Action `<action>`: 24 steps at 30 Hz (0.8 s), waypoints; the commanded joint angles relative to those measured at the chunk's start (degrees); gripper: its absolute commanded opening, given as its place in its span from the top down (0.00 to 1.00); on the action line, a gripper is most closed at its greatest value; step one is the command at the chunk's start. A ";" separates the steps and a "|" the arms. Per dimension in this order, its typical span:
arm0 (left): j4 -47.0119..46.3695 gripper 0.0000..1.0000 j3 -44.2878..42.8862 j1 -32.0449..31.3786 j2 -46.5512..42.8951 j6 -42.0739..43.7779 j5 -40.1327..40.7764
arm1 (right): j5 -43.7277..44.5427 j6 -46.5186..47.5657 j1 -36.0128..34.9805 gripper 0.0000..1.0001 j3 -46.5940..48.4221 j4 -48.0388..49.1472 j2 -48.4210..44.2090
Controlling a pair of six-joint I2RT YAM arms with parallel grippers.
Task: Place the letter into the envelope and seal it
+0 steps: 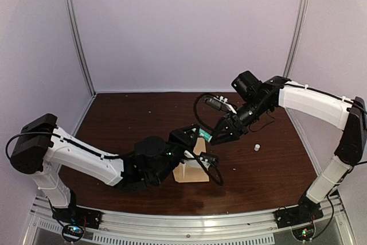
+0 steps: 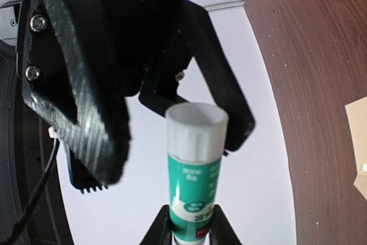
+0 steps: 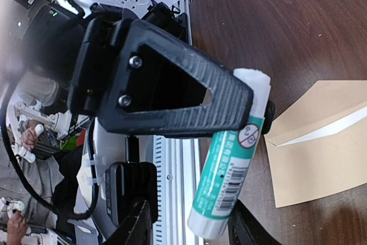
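The dark wood table fills the floor of the white-walled booth. The left arm reaches in low from the near left and the right arm bends in from the far right, and they meet over the middle. The envelope lies flat on the table at the centre, just near of the two wrists. In the right wrist view a pale strip runs along its flap edge. The letter cannot be made out in any view.

The left gripper is clamped on a green-and-white glue stick, gripping it by one end. The right gripper has its jaws spread wider than the stick, straddling the free white end with a gap showing on one side. A small white cap stands on the table to the right, well apart from the envelope.
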State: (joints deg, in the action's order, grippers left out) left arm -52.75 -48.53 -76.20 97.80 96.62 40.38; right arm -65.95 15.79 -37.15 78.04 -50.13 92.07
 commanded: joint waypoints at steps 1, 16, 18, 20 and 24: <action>18.26 0.88 -4.18 1.24 -5.46 -21.63 0.14 | 0.34 13.22 4.88 0.52 11.23 -14.07 0.27; 45.04 0.88 -8.85 24.94 -14.11 -90.47 -61.50 | 17.36 17.66 7.38 0.37 10.76 1.47 -9.63; 44.36 0.88 -9.35 26.26 -11.94 -95.51 -65.15 | 19.66 19.93 5.71 0.37 14.01 -1.26 -7.73; 43.15 0.88 -9.73 27.22 -9.51 -100.97 -69.12 | 21.69 20.95 3.33 0.37 15.74 -2.78 -6.31; 42.84 0.89 -11.66 27.51 -5.85 -107.10 -75.51 | 19.93 19.44 0.70 0.39 16.18 -3.69 -3.66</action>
State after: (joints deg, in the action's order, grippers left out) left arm -7.97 -57.32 -49.45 89.23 0.99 -24.08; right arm -47.42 34.79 -34.24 92.71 -51.96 86.13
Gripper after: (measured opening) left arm 0.196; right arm 0.616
